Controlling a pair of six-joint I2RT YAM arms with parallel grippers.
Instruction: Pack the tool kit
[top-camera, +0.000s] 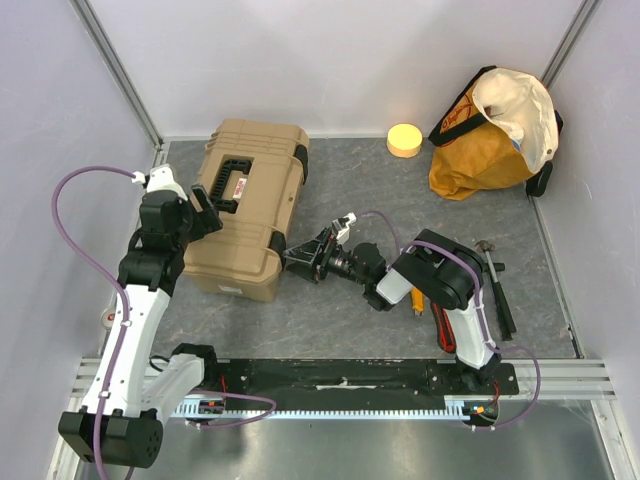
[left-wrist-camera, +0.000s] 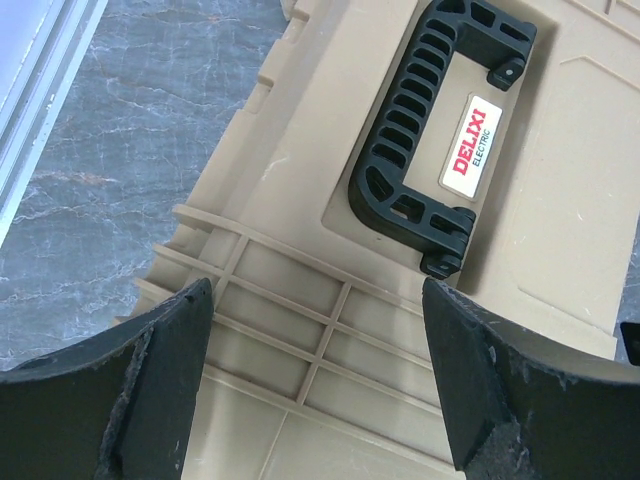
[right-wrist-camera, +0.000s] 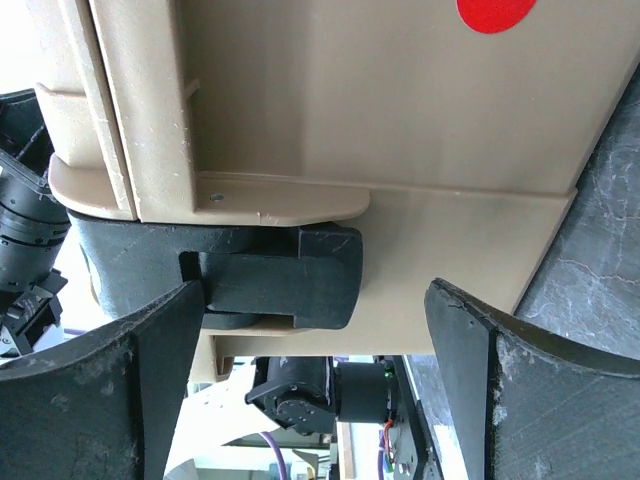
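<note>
Upper left of the top view: tool kit (top-camera: 248, 205) sits on the table (top-camera: 400, 200), lid down, black handle (left-wrist-camera: 400, 130) on top. Left gripper (left-wrist-camera: 318, 300) hovers over the lid, fingers spread wide, gripping nothing. Right gripper (right-wrist-camera: 312, 330), centre frame, faces the kit's black latch (right-wrist-camera: 290, 280), fingers fully spread, empty.

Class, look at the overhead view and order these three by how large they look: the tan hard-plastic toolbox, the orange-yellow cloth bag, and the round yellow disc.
1. tan hard-plastic toolbox
2. orange-yellow cloth bag, close to the toolbox, so this ranking is tentative
3. round yellow disc, clearly the smallest
</note>
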